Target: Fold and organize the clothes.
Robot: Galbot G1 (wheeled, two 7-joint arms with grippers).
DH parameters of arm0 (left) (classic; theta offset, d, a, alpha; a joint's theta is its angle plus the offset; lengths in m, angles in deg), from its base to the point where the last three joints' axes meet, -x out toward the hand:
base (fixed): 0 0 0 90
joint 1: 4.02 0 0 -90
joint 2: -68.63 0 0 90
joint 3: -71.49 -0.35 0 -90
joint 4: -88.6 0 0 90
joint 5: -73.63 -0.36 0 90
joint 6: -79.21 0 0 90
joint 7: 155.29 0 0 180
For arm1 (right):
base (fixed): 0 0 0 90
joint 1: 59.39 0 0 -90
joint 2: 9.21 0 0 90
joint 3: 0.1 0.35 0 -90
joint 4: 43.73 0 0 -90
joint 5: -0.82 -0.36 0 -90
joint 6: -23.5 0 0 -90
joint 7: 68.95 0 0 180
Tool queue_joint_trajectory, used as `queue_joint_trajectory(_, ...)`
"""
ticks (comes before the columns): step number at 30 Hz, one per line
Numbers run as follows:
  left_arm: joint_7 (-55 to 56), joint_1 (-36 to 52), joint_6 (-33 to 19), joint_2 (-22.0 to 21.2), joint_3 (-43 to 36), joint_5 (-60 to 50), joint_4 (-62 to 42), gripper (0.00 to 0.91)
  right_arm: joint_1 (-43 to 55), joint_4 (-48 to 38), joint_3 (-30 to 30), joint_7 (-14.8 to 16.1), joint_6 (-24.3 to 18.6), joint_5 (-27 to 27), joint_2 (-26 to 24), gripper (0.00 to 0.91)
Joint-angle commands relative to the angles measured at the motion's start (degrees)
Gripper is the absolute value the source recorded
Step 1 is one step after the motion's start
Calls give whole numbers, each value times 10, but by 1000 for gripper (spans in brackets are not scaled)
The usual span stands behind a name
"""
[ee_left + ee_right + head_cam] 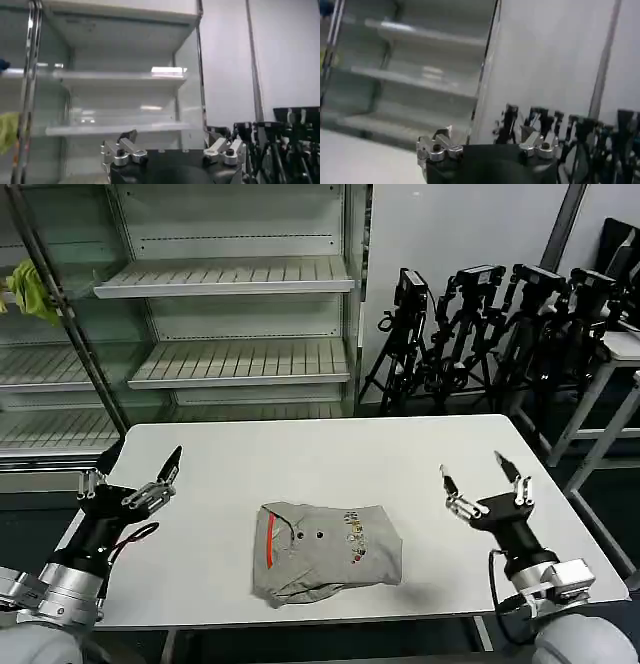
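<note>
End effectors [141,469] [485,474] flank the folded T-shirt [325,552] (both spread).

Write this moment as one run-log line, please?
T-shirt: folded on table | left pincer: open, raised left of it | right pincer: open, raised right | contact: none

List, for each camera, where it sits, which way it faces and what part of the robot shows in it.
Head view: on the head, looking down at the table with the folded T-shirt, left end effector and right end effector open either side.
Left wrist view: faces the shelves; its finger bases show.
Right wrist view: faces the shelves and tripods; its finger bases show.
All three share the shelves and tripods.
</note>
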Motion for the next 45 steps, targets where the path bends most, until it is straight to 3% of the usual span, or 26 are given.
queue_joint_trajectory(1, 58, 42, -8, 41, 21, -63, -9, 907, 2, 41, 128, 37, -20, 20, 56, 907)
queue_joint_trajectory(6, 85, 38, 57, 65, 21, -36, 11, 907, -6, 55, 161, 41, -4, 62, 74, 907)
queue_joint_trajectory(16, 66, 42, 49, 76, 21, -2, 8, 907, -9, 53, 188, 81, 1, 67, 76, 907)
queue_joint_trajectory(45, 57, 32, 56, 51, 16, -6, 15, 907, 20, 17, 133, 77, -8, 99, 121, 907)
